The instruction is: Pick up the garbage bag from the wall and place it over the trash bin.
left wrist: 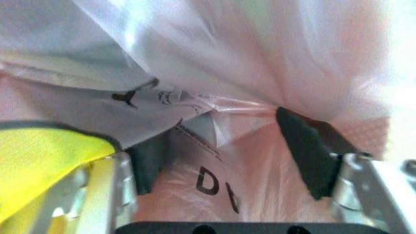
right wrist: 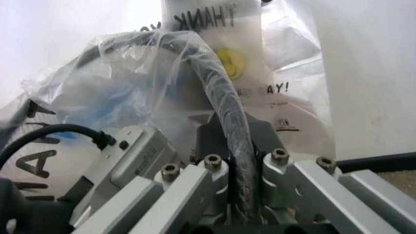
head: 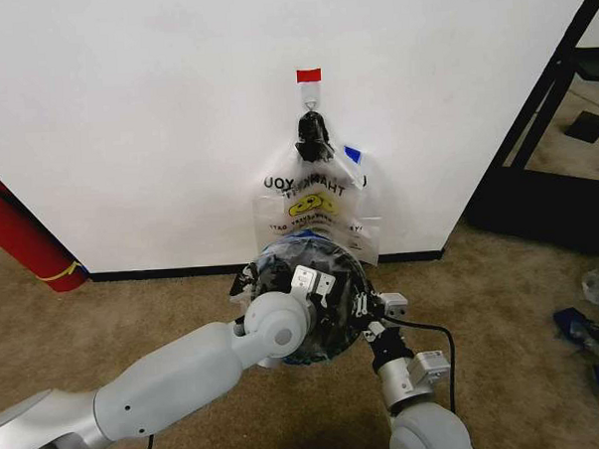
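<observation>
The trash bin is standing on the brown carpet just in front of the white wall, directly below a strip of red tape and a small hook. The garbage bag is lying draped over the bin's top, its clear plastic covering the black mesh rim. Behind it, a bunch of matching bags is hanging from the hook under a black knot, showing a yellow smiley and mirrored black lettering.

The left claw is reaching in from the robot's left side over the middle of the bin's mouth. In the left wrist view its two dark fingers are standing spread apart, with crumpled clear plastic bearing black letters bunched between them.

The right claw is sitting at the bin's right side. In the right wrist view its fingers are pressed together on the bin's mesh rim, which is arching away under the plastic film.

A red fire extinguisher is leaning against the wall well apart on the left. A black baseboard is running along the foot of the wall.
</observation>
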Motion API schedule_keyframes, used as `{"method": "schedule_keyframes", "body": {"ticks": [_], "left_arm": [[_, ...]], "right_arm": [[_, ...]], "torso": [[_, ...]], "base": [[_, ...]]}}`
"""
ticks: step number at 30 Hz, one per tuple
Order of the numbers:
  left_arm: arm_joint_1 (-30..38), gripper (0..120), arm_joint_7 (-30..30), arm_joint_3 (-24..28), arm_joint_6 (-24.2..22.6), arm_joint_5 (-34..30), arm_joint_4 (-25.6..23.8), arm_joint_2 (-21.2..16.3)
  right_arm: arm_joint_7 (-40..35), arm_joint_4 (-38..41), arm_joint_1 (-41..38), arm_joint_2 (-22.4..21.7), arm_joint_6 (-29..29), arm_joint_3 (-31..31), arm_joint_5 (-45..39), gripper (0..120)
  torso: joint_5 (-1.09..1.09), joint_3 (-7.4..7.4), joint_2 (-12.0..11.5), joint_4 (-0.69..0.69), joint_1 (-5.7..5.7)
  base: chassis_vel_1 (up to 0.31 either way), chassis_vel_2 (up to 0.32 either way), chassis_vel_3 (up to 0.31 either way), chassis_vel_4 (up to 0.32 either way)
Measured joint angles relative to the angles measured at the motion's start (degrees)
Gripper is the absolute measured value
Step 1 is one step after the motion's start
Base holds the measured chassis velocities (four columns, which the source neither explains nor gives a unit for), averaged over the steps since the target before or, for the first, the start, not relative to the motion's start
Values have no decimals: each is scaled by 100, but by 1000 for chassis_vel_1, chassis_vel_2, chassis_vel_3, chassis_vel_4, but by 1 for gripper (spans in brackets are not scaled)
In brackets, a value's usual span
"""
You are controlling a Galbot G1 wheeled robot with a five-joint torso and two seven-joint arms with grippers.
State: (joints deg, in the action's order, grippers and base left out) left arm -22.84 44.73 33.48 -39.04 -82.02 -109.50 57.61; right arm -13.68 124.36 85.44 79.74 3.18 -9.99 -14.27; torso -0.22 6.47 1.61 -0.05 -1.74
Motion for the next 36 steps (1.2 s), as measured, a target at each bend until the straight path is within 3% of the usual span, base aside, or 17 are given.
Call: {"method": "schedule_keyframes", "body": {"ticks": [7,25,31,36], "left_arm": [[-4,96,6,-37,0,-43,-30,-24],[-119,100,108,-235,-7,-334,-586,-241],[-159,87,107,-282,119,-177,-658,-284],[-170,66,94,-285,182,51,-671,-321]], "right_arm": [[-1,0,-16,-12,0,0,-17,1],[-286,-88,-211,-18,289,-261,-985,1],[-286,-96,-205,-15,301,-288,-1034,1],[-284,-89,-207,-4,308,-277,-1024,1]], "torso": [[0,0,0,0,0],[0,0,0,0,0],[0,0,0,0,0],[0,0,0,0,0]], "base": [[0,0,0,0],[0,0,0,0],[0,0,0,0],[0,0,0,0]]}}
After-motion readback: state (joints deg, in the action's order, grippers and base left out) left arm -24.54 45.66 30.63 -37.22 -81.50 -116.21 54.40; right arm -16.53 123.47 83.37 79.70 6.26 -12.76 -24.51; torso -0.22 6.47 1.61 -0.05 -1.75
